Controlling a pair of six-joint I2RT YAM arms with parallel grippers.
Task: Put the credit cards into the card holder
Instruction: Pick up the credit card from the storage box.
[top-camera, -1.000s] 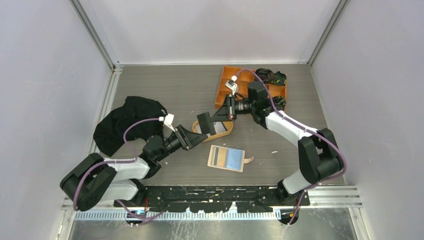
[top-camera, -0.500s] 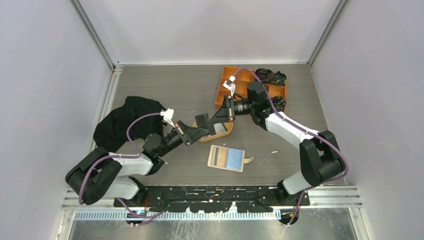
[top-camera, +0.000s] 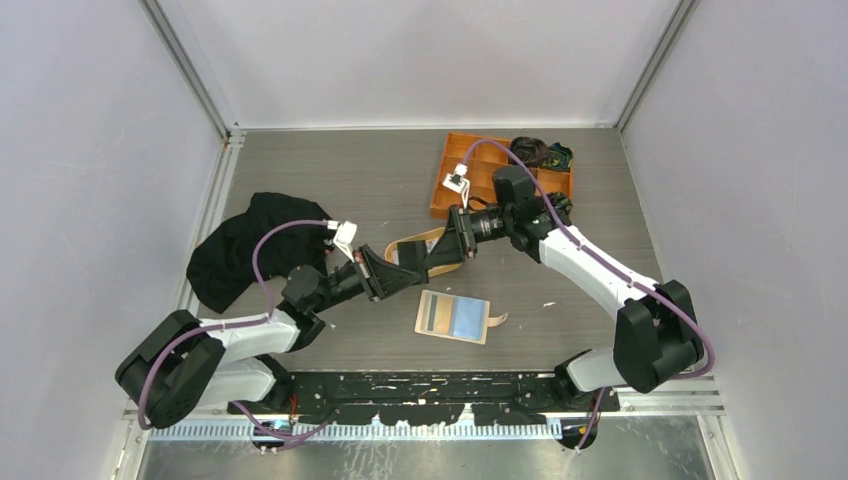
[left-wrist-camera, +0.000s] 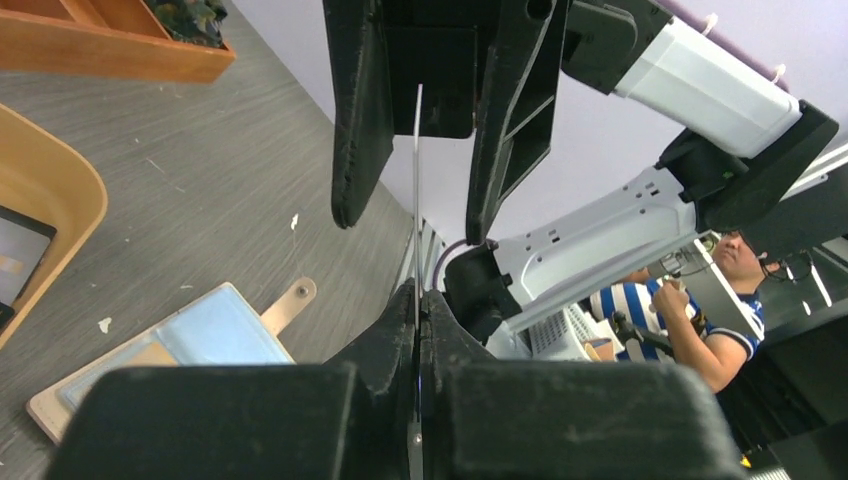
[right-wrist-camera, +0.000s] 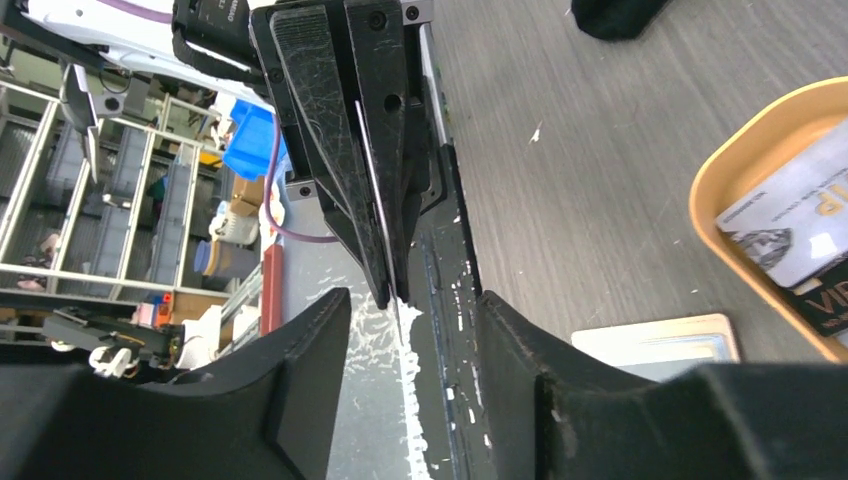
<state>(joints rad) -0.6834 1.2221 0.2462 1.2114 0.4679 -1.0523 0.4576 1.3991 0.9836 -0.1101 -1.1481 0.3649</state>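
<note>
We note that the card (left-wrist-camera: 417, 150), held 1 second ago by the right gripper (right-wrist-camera: 412, 300), is now clamped edge-on in the closed left gripper (left-wrist-camera: 417, 300) above the table (top-camera: 330, 190), the right jaws parted, so the handover looks complete; we count 1 held card, 2 in the tray (right-wrist-camera: 715, 160), and 1 open card holder (top-camera: 453, 317).
</note>
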